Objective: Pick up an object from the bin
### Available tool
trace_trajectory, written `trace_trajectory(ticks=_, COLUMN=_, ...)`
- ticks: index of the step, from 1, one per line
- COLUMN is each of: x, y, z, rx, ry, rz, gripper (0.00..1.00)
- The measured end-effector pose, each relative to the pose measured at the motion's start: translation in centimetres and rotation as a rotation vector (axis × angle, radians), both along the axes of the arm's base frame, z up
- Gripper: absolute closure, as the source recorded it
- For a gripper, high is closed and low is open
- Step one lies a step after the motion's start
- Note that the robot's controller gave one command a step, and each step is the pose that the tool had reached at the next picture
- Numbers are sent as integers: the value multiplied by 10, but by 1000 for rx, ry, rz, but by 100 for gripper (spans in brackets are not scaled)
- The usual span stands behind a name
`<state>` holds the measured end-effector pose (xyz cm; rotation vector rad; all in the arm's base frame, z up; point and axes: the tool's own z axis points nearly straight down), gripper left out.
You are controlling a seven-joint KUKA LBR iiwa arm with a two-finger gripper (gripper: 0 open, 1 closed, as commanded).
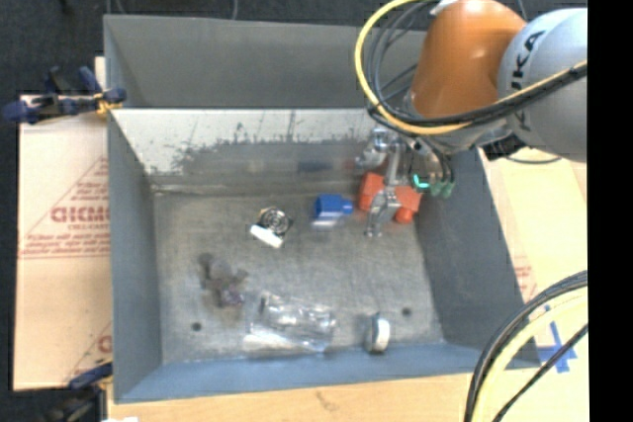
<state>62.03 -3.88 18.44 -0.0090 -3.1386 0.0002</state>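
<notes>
Six loose things lie in the bin [134,242]; none has left it.

1. Orange block [406,204]: right at the gripper [382,212], which is down in the bin upon it, the block showing on either side of the gripper's metal. Whether the gripper is apart or clamped on the block cannot be told, nor whether the block rests on the floor or is just off it.
2. Blue piece [333,208]: just beside the gripper, toward the view's left, apart from the block.
3. White and silver item [270,225]: farther out on that same side, past the blue piece.
4. Dark lump [224,281]: well apart from the gripper, leftward and toward the near wall.
5. Clear bag [292,322]: well apart, by the near wall.
6. Grey round piece [377,332]: about straight out from the gripper toward the near wall, well apart.

Status, as a judgement: approach and descent look done, with the block the likely pick. Left to do: a sure grip on it, then the lift clear of the bin. Items 2 to 6 lie untouched.
</notes>
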Motion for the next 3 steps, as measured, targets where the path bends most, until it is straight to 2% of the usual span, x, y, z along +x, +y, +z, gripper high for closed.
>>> trace_trajectory(ticks=1, x=12, y=9, z=-113, rx=-1, ry=-15, rz=59, gripper=0)
trace_trajectory(ticks=2, x=14, y=9, z=-107, rx=-1, ry=-18, rz=60, gripper=100)
trace_trajectory(ticks=3, x=9, y=19, z=33, rx=-2, ry=-16, rz=185, gripper=100)
